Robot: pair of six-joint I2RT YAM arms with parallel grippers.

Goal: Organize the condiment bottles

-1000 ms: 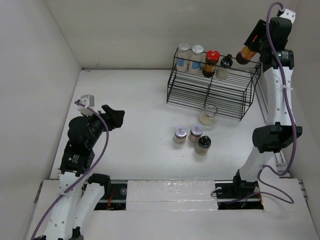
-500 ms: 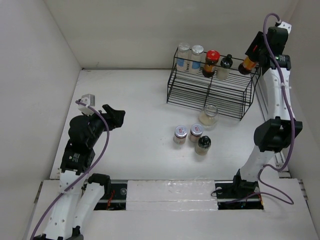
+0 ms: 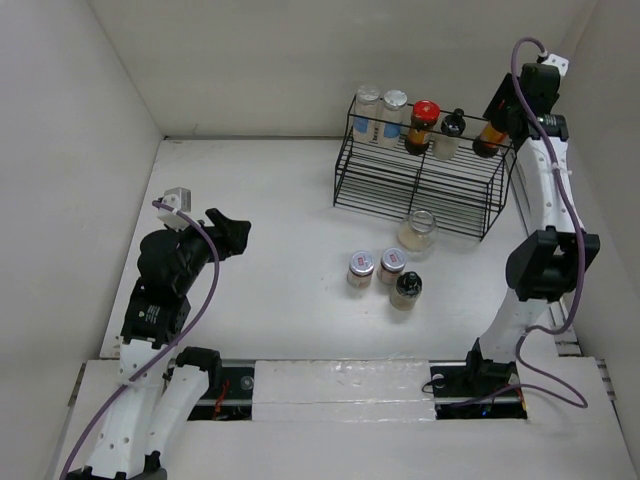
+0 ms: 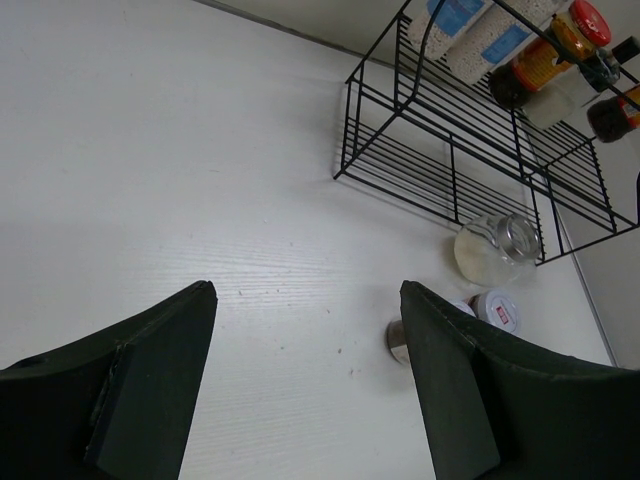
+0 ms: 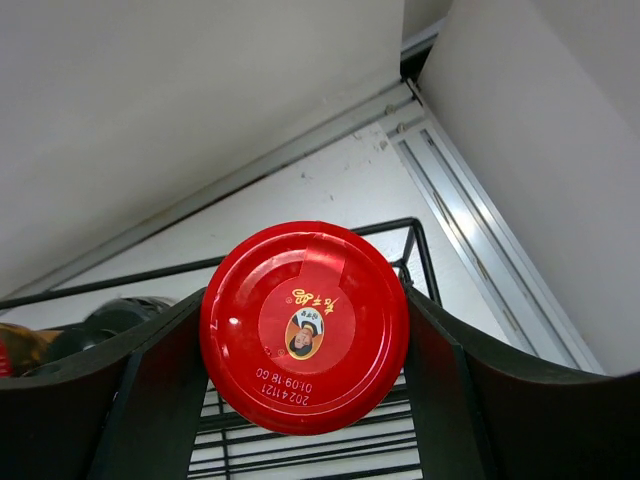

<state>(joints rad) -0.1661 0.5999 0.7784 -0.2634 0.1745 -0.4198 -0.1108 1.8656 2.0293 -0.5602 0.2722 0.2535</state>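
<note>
Placing step. Right gripper point(image 3: 499, 112) clamped on red-lidded dark brown glass bottle point(image 5: 305, 325), at right end, top shelf of black wire rack point(image 3: 420, 190). Next, likely: lower upright onto wires, then release. Left gripper point(image 4: 305, 340) spread, empty, well left of rack.

The red-lidded bottle point(image 5: 304, 325) has a smooth, glossy metal lid with a printed round label and stamped digits. The wire rack point(image 3: 420, 180) is thin metal rod with a black coat and a slight sheen, and the table point(image 4: 150, 150) is white and matt, with fine grain lines across it. The clear jar point(image 4: 490, 255) is see-through glass under a shiny silver metal-look lid; the fingers point(image 4: 150, 390) of the left gripper point(image 4: 305, 290) are matt black plastic, a little grainy.
</note>
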